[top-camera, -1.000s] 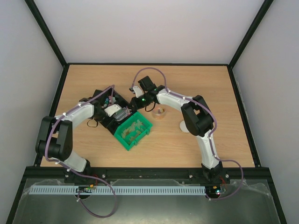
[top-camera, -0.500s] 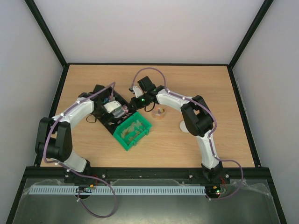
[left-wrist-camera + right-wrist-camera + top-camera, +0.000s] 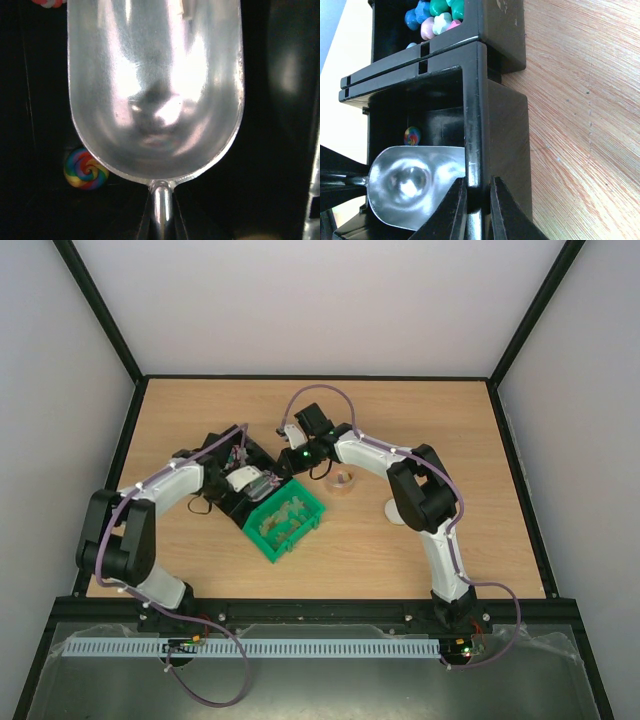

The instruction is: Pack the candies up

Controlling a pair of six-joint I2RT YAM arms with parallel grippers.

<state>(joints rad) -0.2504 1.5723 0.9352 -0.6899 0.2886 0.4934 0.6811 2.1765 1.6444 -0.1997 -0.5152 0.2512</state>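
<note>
The left end effector is closed tight on the handle of the metal scoop; the bowl is empty, bright and bare, and sits inside one compartment of the black bin; its long axis runs from the handle at the wrist straight ahead to the open lip. A single rainbow-swirled candy lies on the dark floor just beside the rounded heel of the bowl, to its left and close to the handle; so it lies behind the lip, not ahead of it, and a forward push would likely miss it. The main heap of candies, blue, pink and green, sits in the neighbouring compartment, beyond the divider wall and off to one side of the scoop's axis; my judgement is that the scoop must lift over that divider, or draw back and swing round, before it can gather from that heap.

Next along the surface stands the green bin, touching the black bin's near corner; pale pieces lie in it, too small to name from above.

The right end effector is nearly closed, its fingers pinched on either side of the black bin's upright wall, apparently steadying it; the left arm is therefore the one nearer and free to work the candies. Right of that, a small clear cup stands apart from both bins; a white lid lies further right, partly hidden by the right arm.
</note>
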